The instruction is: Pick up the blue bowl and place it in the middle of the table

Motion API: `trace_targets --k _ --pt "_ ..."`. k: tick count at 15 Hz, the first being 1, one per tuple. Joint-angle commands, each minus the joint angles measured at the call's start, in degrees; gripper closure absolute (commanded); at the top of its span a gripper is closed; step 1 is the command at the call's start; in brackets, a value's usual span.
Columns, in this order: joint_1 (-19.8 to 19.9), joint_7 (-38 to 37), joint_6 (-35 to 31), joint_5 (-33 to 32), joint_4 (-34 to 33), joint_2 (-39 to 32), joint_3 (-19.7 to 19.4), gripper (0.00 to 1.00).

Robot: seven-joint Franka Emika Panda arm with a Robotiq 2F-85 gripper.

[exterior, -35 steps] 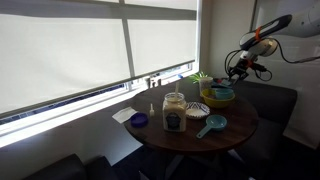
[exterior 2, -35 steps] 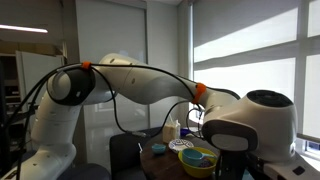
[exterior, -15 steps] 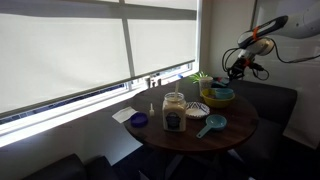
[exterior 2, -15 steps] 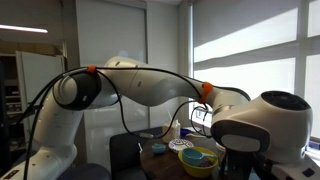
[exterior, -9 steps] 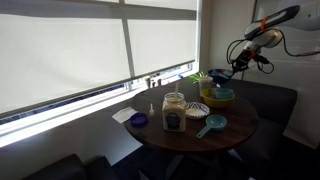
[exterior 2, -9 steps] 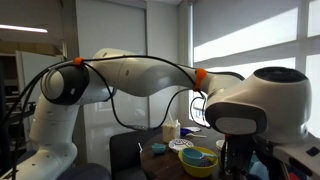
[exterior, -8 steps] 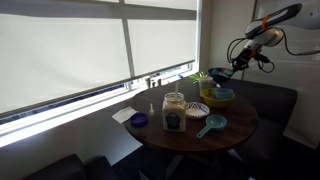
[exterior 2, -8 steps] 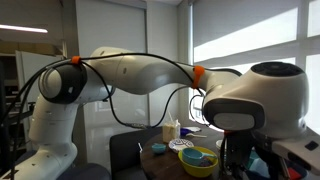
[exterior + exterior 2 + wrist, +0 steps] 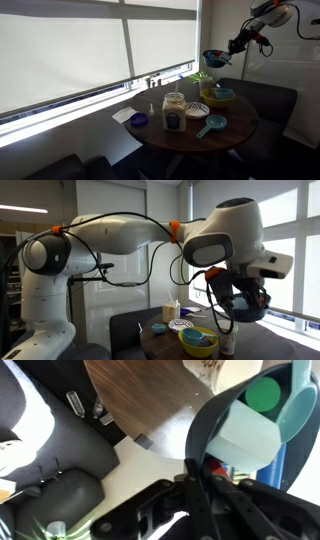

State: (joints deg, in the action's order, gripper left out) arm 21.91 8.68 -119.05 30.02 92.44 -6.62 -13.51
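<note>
Wrist view shows the gripper clenched on the rim of the blue bowl, held high above the table, so the lift looks done and the next move calls for carrying it over the centre and lowering gently.

My arm stretches high with the wrist angled down, and my gripper hangs in the air, its 2 fingers pinched tight on the rim of the blue bowl.
</note>
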Motion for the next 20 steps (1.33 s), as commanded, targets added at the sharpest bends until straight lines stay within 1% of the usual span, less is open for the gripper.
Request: trace_targets --k 1,2,4,8,9,10,11,12,13,14,16,20 --pt "-3.5 3.5 5.8 -2.0 -2.8 1.9 1.5 0.99" --pt "-2.9 1.8 3.2 -1.0 -1.3 1.1 0.3 0.95" --pt "-4.4 2.3 4.6 -1.6 -1.9 1.5 1.0 0.95" --pt "-4.2 3.4 4.8 -1.6 -1.9 1.4 0.9 0.95" --pt "-4.1 3.4 4.8 -1.6 -1.9 1.4 0.9 0.99" --pt "-4.3 1.5 4.5 -0.7 -4.1 -0.4 1.1 0.99" --pt "-4.5 -2.3 6.5 0.6 -8.3 -3.4 1.4 0.99" --pt "-4.7 -3.9 7.6 1.6 -10.8 -5.2 1.8 0.99" --pt "-5.0 -6.2 9.1 1.7 -14.7 -7.8 2.4 0.99" --pt "-5.3 -8.4 9.4 1.3 -16.9 -9.3 2.9 0.99" --pt "-6.2 -11.2 13.0 -0.9 -21.9 -12.5 4.4 0.99" --pt "-10.1 -16.4 20.6 -9.0 -32.3 -20.2 7.1 0.99"
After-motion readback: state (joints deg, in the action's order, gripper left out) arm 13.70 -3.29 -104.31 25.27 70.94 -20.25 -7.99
